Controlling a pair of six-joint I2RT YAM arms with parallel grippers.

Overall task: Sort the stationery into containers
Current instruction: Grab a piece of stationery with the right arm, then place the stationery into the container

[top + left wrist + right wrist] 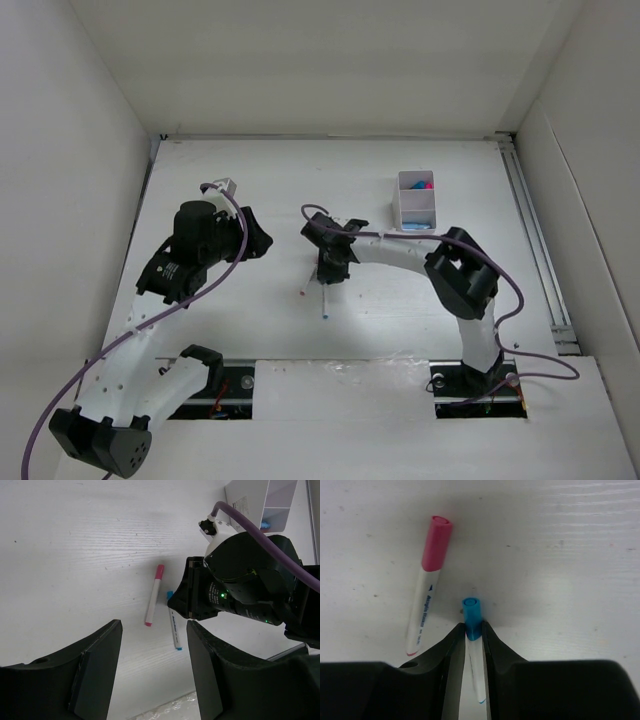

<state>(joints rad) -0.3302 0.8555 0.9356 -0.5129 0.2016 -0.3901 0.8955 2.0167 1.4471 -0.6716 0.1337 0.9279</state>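
Right pincer [473, 630] of mine pinches the blue-capped pen [471, 611] low at the counter [400, 300]; my left pincer [154, 630] hangs spread and empty. The pink-capped pen [427, 585] lies just beside, unsorted. The box [414, 224] already holds pink and blue pieces, so I judge only these two pens are left.

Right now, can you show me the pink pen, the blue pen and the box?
pink pen [425, 590]: right wrist view, on its white barrel just under the pink cap.
blue pen [474, 660]: right wrist view, on its white barrel below the blue cap.
box [414, 218]: top view, on its near white wall.
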